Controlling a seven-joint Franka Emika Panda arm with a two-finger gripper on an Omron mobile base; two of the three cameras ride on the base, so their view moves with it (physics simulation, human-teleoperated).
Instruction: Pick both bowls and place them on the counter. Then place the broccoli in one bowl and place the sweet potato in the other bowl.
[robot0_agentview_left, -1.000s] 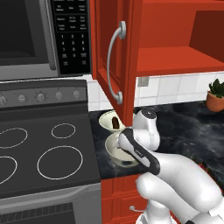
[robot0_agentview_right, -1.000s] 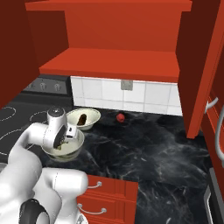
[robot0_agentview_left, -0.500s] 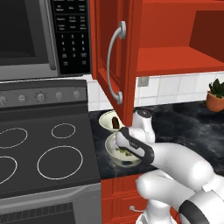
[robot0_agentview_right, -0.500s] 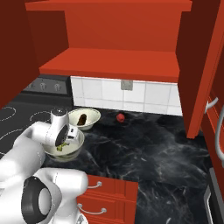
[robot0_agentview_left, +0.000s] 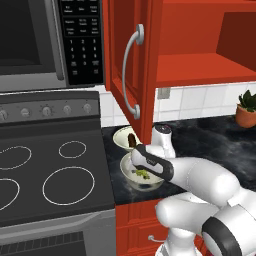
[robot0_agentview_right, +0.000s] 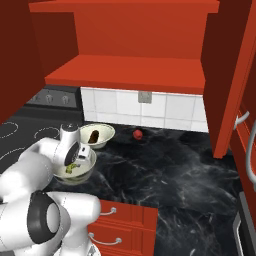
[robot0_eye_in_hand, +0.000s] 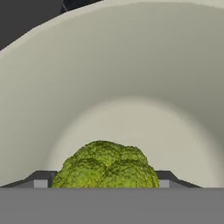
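The deeper bowl (robot0_agentview_left: 131, 176) (robot0_agentview_right: 86, 172) stands on the black counter (robot0_agentview_left: 210, 145) (robot0_agentview_right: 165, 170) near its front edge. My gripper (robot0_agentview_left: 141, 171) (robot0_agentview_right: 75, 163) (robot0_eye_in_hand: 103, 181) reaches down into it, shut on the broccoli (robot0_agentview_left: 144, 174) (robot0_agentview_right: 70, 169) (robot0_eye_in_hand: 105, 164), whose green head fills the gap between both fingertips (robot0_eye_in_hand: 41, 180) just above the cream bowl floor (robot0_eye_in_hand: 131, 87). Behind it sits the shallower bowl (robot0_agentview_left: 120, 135) (robot0_agentview_right: 105, 131) with the brown sweet potato (robot0_agentview_left: 131, 140) (robot0_agentview_right: 94, 135) lying inside.
The dark stovetop (robot0_agentview_left: 55, 170) (robot0_agentview_right: 20, 135) borders the bowls on the left. An open red cabinet door (robot0_agentview_left: 131, 65) hangs over the bowls. A small red item (robot0_agentview_right: 137, 133) lies by the tiled wall, a potted plant (robot0_agentview_left: 246, 107) stands far right.
The hand has come down into the deeper bowl, carrying the broccoli lower. Both bowls and the sweet potato have stayed in place.
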